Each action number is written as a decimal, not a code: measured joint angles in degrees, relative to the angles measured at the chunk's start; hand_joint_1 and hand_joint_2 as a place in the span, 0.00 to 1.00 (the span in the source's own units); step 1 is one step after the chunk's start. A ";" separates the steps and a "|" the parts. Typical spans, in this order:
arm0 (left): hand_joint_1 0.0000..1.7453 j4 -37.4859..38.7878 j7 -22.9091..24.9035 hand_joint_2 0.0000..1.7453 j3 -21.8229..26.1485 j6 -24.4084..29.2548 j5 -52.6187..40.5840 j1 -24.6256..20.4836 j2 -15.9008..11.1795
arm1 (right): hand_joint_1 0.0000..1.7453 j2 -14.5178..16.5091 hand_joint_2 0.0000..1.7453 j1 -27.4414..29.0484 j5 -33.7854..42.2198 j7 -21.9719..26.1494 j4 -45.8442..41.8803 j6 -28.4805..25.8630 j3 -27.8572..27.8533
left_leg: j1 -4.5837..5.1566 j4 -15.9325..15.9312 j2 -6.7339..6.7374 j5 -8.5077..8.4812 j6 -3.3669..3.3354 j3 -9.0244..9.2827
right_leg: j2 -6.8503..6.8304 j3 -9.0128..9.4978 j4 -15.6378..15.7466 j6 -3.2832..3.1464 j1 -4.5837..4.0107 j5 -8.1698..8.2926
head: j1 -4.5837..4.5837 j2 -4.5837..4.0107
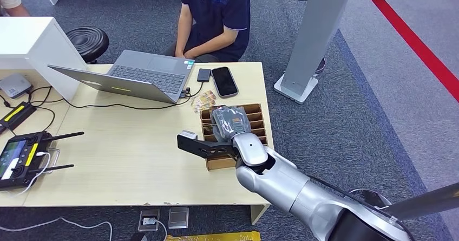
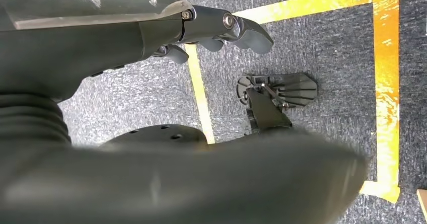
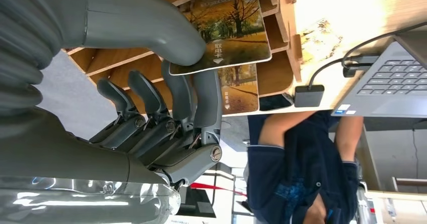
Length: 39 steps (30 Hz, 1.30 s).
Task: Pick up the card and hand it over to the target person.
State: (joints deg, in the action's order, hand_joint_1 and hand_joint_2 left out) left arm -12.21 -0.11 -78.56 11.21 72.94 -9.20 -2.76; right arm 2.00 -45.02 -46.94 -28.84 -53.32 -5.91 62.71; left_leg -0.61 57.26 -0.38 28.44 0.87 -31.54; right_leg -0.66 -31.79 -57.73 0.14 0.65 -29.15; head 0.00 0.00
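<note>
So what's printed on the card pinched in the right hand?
Autumn trees in yellow-orange on the glossy card, clearest in the right wrist view.

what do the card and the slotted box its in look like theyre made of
The card looks like glossy printed plastic or coated card stock: a thin flat sheet with a crisp autumn-tree photo, staying unbent where the right hand pinches it. Which of the two, the frames cannot settle. The slotted box looks like unfinished thin wood or brown fibreboard: matte tan, with flat, cleanly cut dividers.

Laptop point(image 1: 135, 76), phone point(image 1: 224, 81) stand between card box point(image 1: 254, 123) and seated person point(image 1: 214, 16); tabletop point(image 1: 130, 143) leftward holds a controller and cables.
</note>
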 joint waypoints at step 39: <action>0.00 0.27 0.15 1.00 1.78 -0.15 2.04 1.57 -0.29 | 0.92 -12.24 1.00 -0.23 12.53 -5.61 -31.76 4.15 -12.36 | 0.01 0.05 -0.04 0.02 0.00 -0.02 | -0.03 -0.04 -0.03 0.01 0.01 -0.02 | 0.00 0.00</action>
State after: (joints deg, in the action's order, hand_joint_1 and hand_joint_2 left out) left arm -11.94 0.04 -76.78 11.06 74.98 -7.63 -3.05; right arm -10.24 -45.25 -34.41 -34.46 -85.08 -1.76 50.35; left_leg -0.60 57.31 -0.42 28.46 0.87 -31.56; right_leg -0.69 -31.83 -57.75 0.15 0.66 -29.17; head 0.00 0.00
